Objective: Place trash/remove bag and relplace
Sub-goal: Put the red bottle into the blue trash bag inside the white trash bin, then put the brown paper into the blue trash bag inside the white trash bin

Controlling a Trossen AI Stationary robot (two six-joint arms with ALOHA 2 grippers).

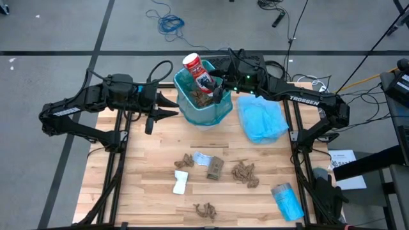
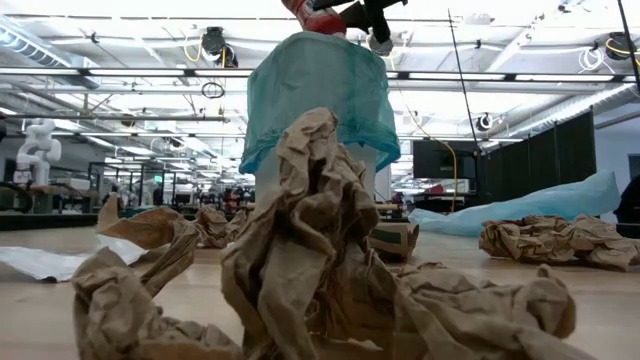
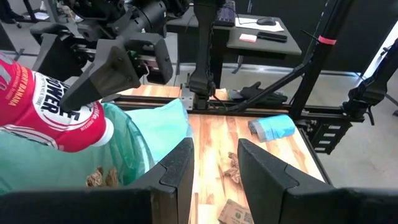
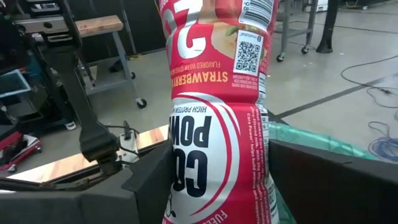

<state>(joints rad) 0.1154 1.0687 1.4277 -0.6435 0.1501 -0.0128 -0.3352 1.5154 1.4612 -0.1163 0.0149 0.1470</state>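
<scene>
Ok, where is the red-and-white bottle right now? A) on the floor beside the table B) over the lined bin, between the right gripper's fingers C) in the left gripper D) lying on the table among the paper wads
B. The bottle sits at the rim of the teal-lined bin between the right gripper's fingers, while the left gripper waits beside the bin.

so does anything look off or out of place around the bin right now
The red-and-white bottle juts out over the rim of the teal-lined bin, tilted, at the right gripper. Brown paper wads and a white packet lie scattered on the table.
</scene>
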